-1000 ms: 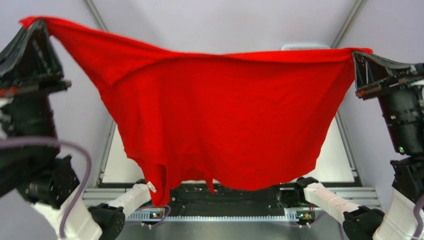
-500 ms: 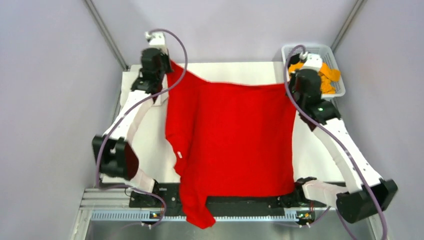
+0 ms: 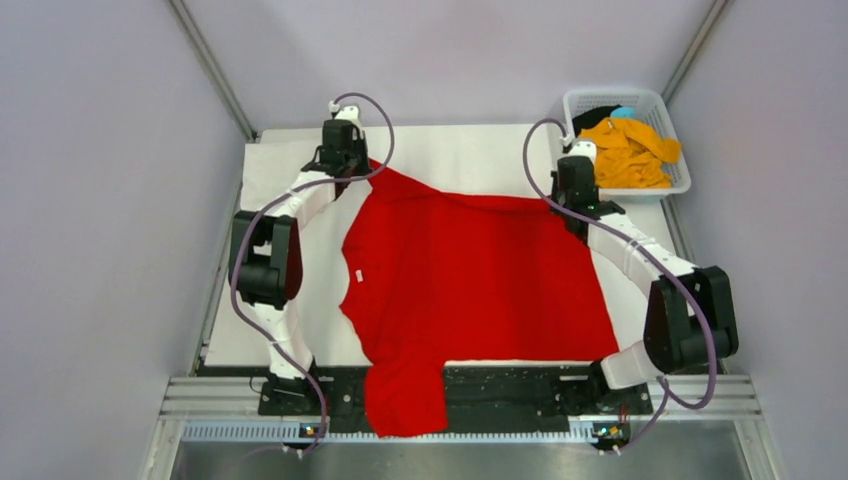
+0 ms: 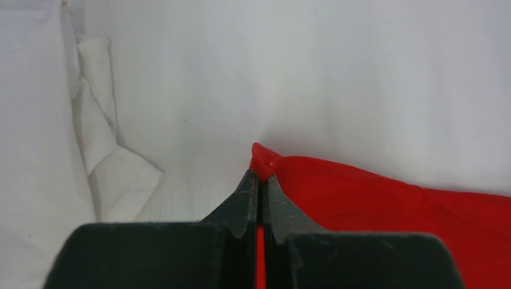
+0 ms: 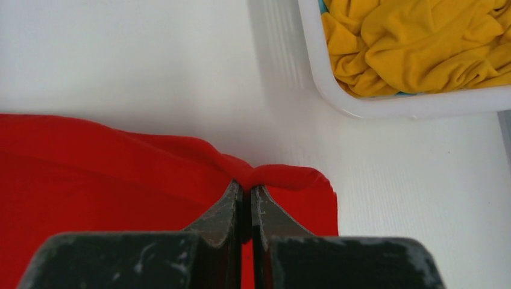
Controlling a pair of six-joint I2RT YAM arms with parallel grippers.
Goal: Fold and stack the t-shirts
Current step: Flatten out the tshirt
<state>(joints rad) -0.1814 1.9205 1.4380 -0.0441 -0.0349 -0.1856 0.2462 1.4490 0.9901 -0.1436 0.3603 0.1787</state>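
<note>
Far to my left a rumpled white cloth (image 4: 102, 168) lies on the table (image 3: 460, 145), apart from my left gripper (image 4: 259, 180) and not touched by it. That gripper sits low at the far left of the table, its two fingers pressed flat together with a thin strip of red showing between them: they are clamped on the far left corner of the red shirt (image 3: 470, 280). A small tip of that corner pokes out just past my fingertips, and the rest of the cloth runs away to the right of them. From above, the shirt lies spread on the table between my two arms, its far edge stretched from one gripper to the other with a slight sag, and a small white tag shows near its left edge. Its near end hangs over the table's front edge, across the dark rail by my bases. At the far right corner of the shirt my right gripper (image 5: 246, 189) is closed too, fingers together on a bunched fold of the red edge. Red shows between the fingers lower down, and a short flap hangs just right of the tips. Beyond it, at the far right, stands the basket (image 5: 337, 96), apart from the red cloth, with a crumpled yellow shirt (image 5: 416, 42) heaped inside it.
</note>
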